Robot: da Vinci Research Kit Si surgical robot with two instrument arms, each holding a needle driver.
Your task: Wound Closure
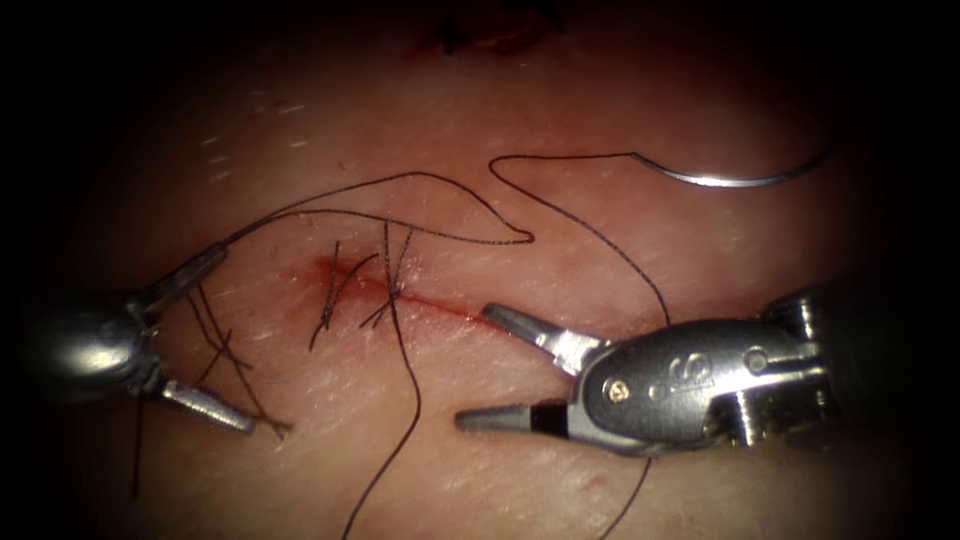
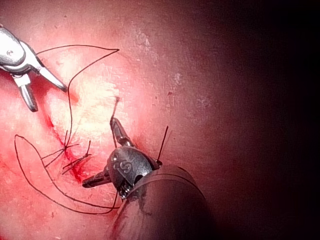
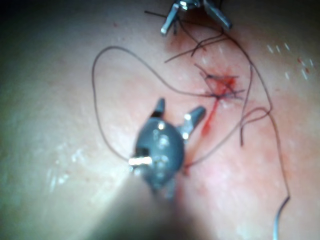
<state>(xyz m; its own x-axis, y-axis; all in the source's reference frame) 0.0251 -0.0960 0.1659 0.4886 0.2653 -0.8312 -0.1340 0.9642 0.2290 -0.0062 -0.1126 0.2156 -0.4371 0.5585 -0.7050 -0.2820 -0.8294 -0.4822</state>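
Note:
The curved needle lies free on the tissue, far right of the cut, held by neither tool; its end also shows in the right wrist view. Its thread winds back to two knotted stitches on the cut. My left tool is left of the cut, jaws spread wide, holding nothing, with loose thread ends lying between them. My right tool sits just right of the stitches, jaws open and empty. The right wrist view has the right tool beside the cut.
Red fluid stains the tissue around the stitches. A long thread tail runs from the stitches toward the near edge. A dark mark sits at the far edge. In the left wrist view my left tool faces the right tool.

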